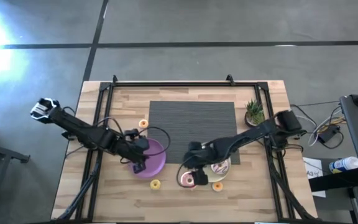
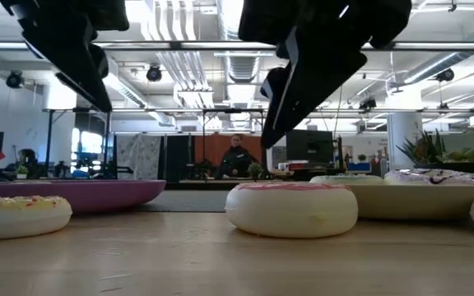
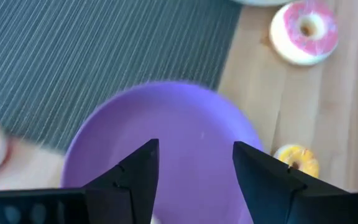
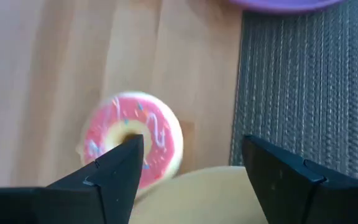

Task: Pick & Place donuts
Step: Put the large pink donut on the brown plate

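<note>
Low in the centre of the high view, the right gripper (image 1: 194, 167) hovers with jaws wide open and empty just above the pink donut (image 1: 187, 179), which lies on the desk (image 1: 253, 193) beside the pale-yellow plate (image 1: 229, 168). Left of it, the left gripper (image 1: 139, 163) hangs over the purple plate (image 1: 157, 163), jaws likewise spread and empty, with the yellow donut (image 1: 155, 184) just below the plate's edge.

Pink-iced donut (image 4: 132, 146), purple plate (image 3: 166, 146), grey striped mat (image 1: 192, 129).

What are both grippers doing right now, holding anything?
Left gripper: open, empty, over the purple plate.
Right gripper: open, empty, above the pink donut.
</note>
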`<state>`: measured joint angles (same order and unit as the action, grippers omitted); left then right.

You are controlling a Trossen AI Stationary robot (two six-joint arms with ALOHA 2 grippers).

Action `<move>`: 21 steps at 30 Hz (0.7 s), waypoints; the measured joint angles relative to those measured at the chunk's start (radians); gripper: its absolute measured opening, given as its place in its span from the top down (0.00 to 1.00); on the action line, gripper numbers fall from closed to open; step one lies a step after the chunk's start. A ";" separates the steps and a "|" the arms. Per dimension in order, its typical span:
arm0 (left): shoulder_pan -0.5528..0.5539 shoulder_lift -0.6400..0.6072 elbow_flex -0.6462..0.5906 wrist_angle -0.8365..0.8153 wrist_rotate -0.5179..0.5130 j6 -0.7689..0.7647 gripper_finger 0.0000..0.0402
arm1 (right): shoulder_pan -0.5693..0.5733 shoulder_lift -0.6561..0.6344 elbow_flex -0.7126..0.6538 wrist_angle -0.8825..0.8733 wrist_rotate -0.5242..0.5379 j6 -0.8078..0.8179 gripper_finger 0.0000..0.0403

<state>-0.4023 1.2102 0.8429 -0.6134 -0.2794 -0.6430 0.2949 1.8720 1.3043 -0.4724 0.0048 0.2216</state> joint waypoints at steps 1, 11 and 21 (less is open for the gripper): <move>0.000 0.007 -0.007 0.022 0.000 0.013 0.55 | 0.009 0.012 0.022 -0.023 0.000 -0.005 0.36; -0.001 0.013 -0.041 0.024 -0.029 0.010 0.55 | 0.059 0.197 0.153 -0.072 -0.071 0.001 0.41; -0.016 0.013 -0.041 0.020 -0.030 -0.022 0.55 | 0.056 0.270 0.279 -0.175 -0.080 -0.012 0.53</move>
<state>-0.4185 1.2232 0.8021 -0.5933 -0.3092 -0.6648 0.3512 2.1422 1.5829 -0.6474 -0.0754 0.2099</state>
